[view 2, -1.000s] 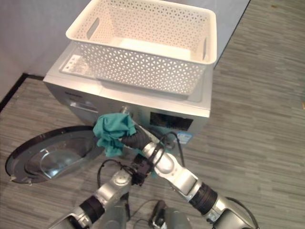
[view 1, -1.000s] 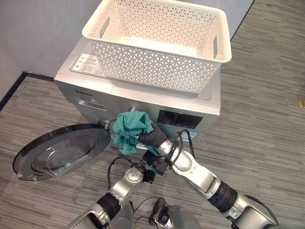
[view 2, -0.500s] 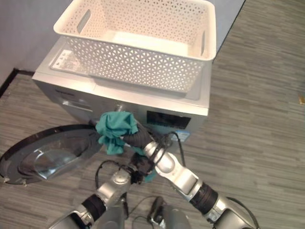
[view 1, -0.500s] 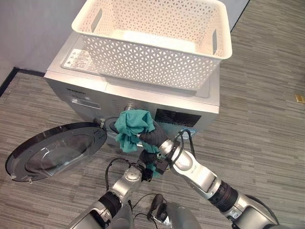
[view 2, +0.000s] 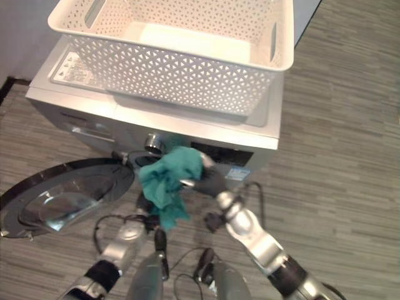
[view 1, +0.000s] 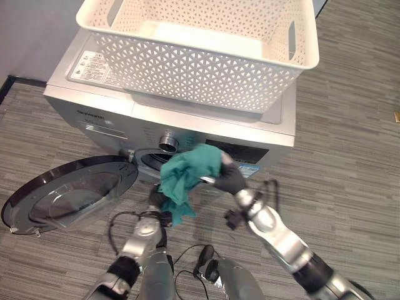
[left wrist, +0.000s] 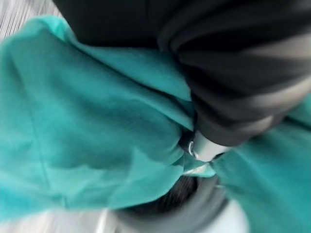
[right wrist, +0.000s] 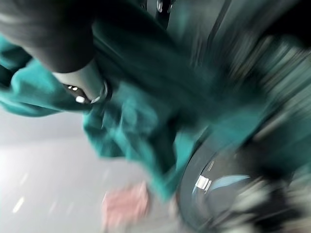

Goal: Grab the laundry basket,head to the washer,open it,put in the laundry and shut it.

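Note:
A silver washer (view 1: 100,119) stands before me with the white perforated laundry basket (view 1: 200,69) on its top; the basket's inside looks bare. The round door (view 1: 69,194) hangs open to the left of the drum opening (view 1: 149,159). My left hand is shut on a crumpled teal cloth (view 1: 187,172), held just in front of the opening and below the knob (view 1: 169,140). The left hand (view 1: 156,201) sits under the cloth's hanging end, mostly covered by it. Teal cloth (left wrist: 87,121) lies close against the left hand, and the same cloth (right wrist: 146,111) shows beside the right one.
Grey wood-pattern floor surrounds the washer, with open room to the right. A wall with dark skirting (view 1: 7,84) runs behind and to the left. The open door takes up the floor space at the lower left.
The whole view has shifted closer to the washer. My right hand beside the teal cloth has dropped slightly, uncovering the knob. The left arm has swung further left under the cloth.

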You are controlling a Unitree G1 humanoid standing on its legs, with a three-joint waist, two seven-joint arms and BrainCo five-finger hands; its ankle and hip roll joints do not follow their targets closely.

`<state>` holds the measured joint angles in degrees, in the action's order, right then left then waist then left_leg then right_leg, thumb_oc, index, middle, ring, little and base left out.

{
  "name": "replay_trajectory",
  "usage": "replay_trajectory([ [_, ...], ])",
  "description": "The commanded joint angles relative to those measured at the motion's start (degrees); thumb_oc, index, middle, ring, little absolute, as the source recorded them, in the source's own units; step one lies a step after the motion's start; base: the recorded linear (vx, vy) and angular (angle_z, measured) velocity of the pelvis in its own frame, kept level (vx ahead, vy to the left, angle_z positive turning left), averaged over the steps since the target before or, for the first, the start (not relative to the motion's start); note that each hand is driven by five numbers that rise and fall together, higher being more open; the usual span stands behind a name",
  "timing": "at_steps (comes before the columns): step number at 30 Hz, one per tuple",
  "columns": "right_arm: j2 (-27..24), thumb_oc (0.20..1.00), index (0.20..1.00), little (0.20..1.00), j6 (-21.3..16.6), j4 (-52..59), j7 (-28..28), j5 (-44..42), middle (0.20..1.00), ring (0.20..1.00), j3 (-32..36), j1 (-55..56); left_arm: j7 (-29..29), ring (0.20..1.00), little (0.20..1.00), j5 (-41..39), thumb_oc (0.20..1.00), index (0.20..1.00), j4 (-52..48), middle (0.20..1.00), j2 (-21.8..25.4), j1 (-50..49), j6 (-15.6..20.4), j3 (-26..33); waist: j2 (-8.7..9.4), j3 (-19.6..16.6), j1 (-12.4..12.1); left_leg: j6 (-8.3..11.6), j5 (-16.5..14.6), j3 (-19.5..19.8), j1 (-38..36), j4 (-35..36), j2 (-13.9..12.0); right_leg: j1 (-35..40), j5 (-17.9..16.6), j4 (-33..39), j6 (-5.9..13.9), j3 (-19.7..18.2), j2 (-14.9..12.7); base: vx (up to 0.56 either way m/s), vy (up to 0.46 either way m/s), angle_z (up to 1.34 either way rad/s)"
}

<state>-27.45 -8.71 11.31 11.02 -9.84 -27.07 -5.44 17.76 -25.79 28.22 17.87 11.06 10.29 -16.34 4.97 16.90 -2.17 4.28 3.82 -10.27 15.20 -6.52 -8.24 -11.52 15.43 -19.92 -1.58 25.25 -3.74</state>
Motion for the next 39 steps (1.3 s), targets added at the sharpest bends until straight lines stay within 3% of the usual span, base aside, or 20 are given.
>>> replay_trajectory([
  [1, 3.22, 1.0, 1.0, 1.0, -6.01, 5.65, 0.14, 2.85, 1.0, 1.0, 1.4, -4.61, 1.11, 0.2, 0.2, 2.27, 0.2, 0.2, -0.88, 0.2, -3.26, 1.74, 5.89, -1.65, 0.1, -1.74, 0.93, -1.83, 7.48, -5.28, 4.29, 6.29, 1.78, 6.33, 4.62, 1.91, -2.36, -0.33, 4.36, -0.01, 0.033, -0.13],
  [9, 0.36, 1.0, 1.0, 1.0, -8.23, 10.07, 0.75, 6.12, 1.0, 1.0, 14.14, 9.88, 0.49, 0.2, 0.2, 2.06, 0.2, 0.2, -0.25, 0.2, -3.13, -1.93, 7.26, 3.23, -0.38, -3.05, 3.47, -1.99, 6.99, -5.92, 4.1, 6.06, 1.89, 6.2, 4.97, 1.69, -2.31, -1.12, 4.46, 0.01, 0.038, -0.09],
  [10, 0.65, 1.0, 1.0, 1.0, -8.82, 11.91, 2.64, 7.34, 1.0, 1.0, 21.4, 15.53, 0.49, 0.2, 0.2, 1.43, 0.2, 0.2, -0.26, 0.2, -2.87, -3.11, 7.35, 4.8, -0.09, -3.53, 5.24, -2.07, 6.69, -6.46, 4.21, 5.97, 1.9, 5.99, 4.86, 1.8, -2.17, -1.64, 4.53, 0.02, 0.046, -0.05],
  [11, 0.68, 1.0, 1.0, 1.0, -8.69, 12.03, 3.1, 8.11, 1.0, 1.0, 23.69, 17.29, 0.37, 0.2, 0.2, 1.36, 0.2, 0.2, -0.49, 0.2, -2.79, -3.62, 7.45, 5.11, -0.17, -3.83, 5.46, -2.11, 6.59, -6.61, 4.4, 5.88, 1.87, 5.75, 4.83, 1.75, -2.11, -1.86, 4.52, 0.04, 0.083, -0.14],
  [12, 0.48, 1.0, 1.0, 1.0, -8.09, 8.9, 6.75, 11.91, 1.0, 1.0, 32.28, 22.11, -0.3, 0.2, 0.2, 0.68, 0.2, 0.2, -1.39, 0.2, -2.33, -5.26, 7.89, 6.98, -0.08, -4.32, 7.0, -2.17, 6.28, -6.98, 4.76, 5.61, 1.88, 5.33, 4.57, 1.92, -2.08, -2.61, 4.5, 0.02, 0.057, -0.19],
  [14, 1.74, 1.0, 1.0, 1.0, -7.01, 2.01, 9.1, 11.32, 1.0, 1.0, 36.64, 24.83, -1.34, 0.2, 0.2, -0.41, 0.2, 0.2, -1.76, 0.2, -2.4, -6.24, 8.17, 7.47, -0.19, -4.93, 7.55, -2.22, 6.13, -7.17, 5.21, 5.5, 1.85, 4.97, 4.41, 2.16, -2.03, -2.89, 4.51, 0.02, 0.041, -0.2],
  [16, 4.74, 1.0, 1.0, 1.0, -3.6, -13.31, 11.46, 8.3, 1.0, 1.0, 40.2, 27.58, -3.8, 0.2, 0.2, -3.45, 0.2, 0.2, -0.72, 0.2, -3.26, -6.73, 7.12, 7.63, 0.15, -5.41, 7.86, -2.36, 6.02, -7.2, 6.09, 5.47, 1.91, 4.54, 3.9, 2.79, -1.99, -2.89, 4.58, 0.0, 0.009, -0.28],
  [23, 9.46, 1.0, 1.0, 1.0, -1.58, -27.11, 9.0, 1.18, 1.0, 1.0, 35.24, 25.37, -4.19, 0.2, 0.2, -7.78, 0.2, 0.2, 1.9, 0.2, -5.44, -3.37, 6.27, 6.95, 1.22, -3.46, 7.21, -2.67, 6.03, -6.86, 8.61, 4.27, 2.56, 2.74, 3.59, 2.29, -2.4, -1.74, 4.46, -0.01, -0.011, -0.04],
  [31, 11.4, 1.0, 1.0, 1.0, -1.59, -27.92, 5.84, -3.87, 1.0, 1.0, 28.86, 23.48, -3.02, 0.2, 0.2, -14.44, 0.2, 0.2, 4.25, 0.2, -8.28, 0.03, 7.05, 7.4, 2.65, -1.47, 6.49, -2.51, 6.14, -6.85, 10.85, 3.58, 2.88, 1.07, 3.88, 1.41, -2.8, -0.35, 4.42, 0.0, -0.015, 0.13],
  [39, 14.91, 1.0, 1.0, 1.0, -0.61, -40.77, 6.41, -11.55, 1.0, 1.0, 22.37, 18.22, 0.08, 0.2, 0.2, -19.08, 0.2, 0.2, 5.67, 0.2, -9.61, 7.84, 8.8, 7.21, 4.51, 2.6, 5.04, -2.45, 6.15, -6.27, 14.51, 2.78, 3.24, -2.2, 3.63, 0.61, -3.09, 1.3, 4.69, -0.01, -0.037, 0.06],
])
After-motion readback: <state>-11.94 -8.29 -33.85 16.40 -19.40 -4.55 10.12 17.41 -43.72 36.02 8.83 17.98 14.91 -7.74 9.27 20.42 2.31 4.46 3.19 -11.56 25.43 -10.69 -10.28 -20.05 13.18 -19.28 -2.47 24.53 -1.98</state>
